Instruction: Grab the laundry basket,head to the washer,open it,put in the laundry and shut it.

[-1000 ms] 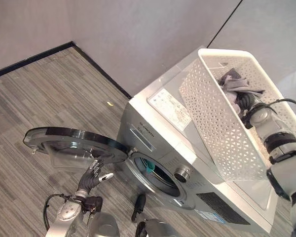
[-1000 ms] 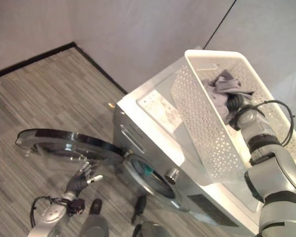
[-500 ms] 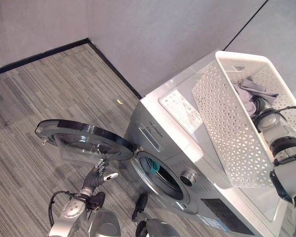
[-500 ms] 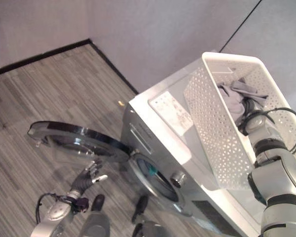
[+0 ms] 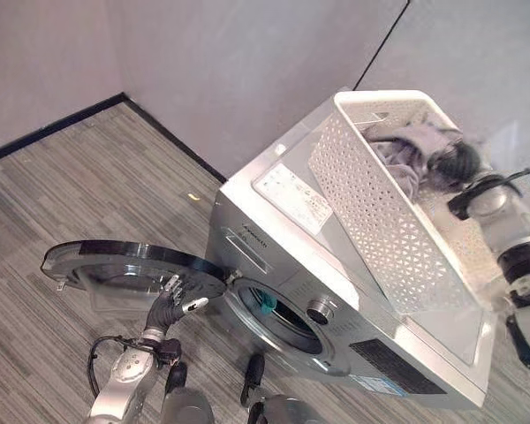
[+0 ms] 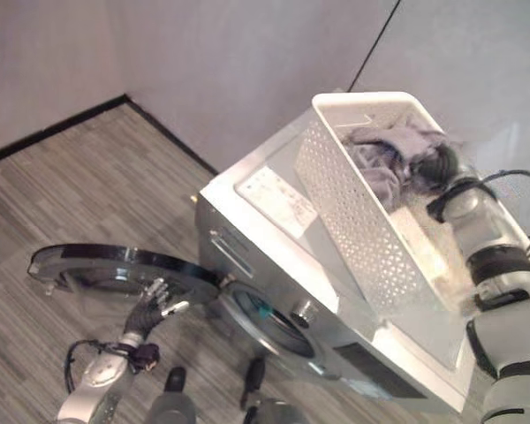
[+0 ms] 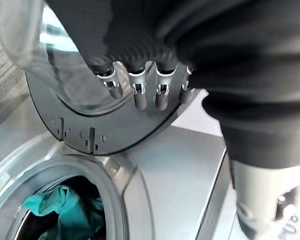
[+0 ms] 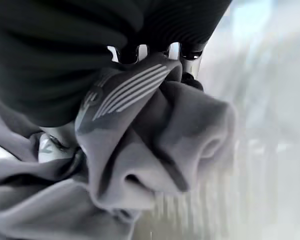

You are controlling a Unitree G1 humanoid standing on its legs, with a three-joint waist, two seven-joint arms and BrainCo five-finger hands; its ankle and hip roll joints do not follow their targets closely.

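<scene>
Washer [image 5: 336,291]: I see its round door [image 5: 132,265] swung wide open, teal cloth [image 7: 65,207] in the drum.
Basket [image 5: 380,212]: white, sitting on the washer top.
Right hand [image 5: 455,163]: inside the basket, fingers curled around grey laundry [image 8: 155,130].
Left hand [image 5: 172,305]: fingers [image 7: 137,92] relaxed, straight, beside the door's edge, holding nothing.

White basket [image 5: 384,221] with a triangle-hole lattice holds grey cloth [image 5: 406,146], striped paler. Silver washer [image 5: 336,291]; dark glass door [image 5: 132,265]; teal cloth [image 7: 65,210] inside. Floor [image 5: 71,194] seems grey-brown striped.
</scene>
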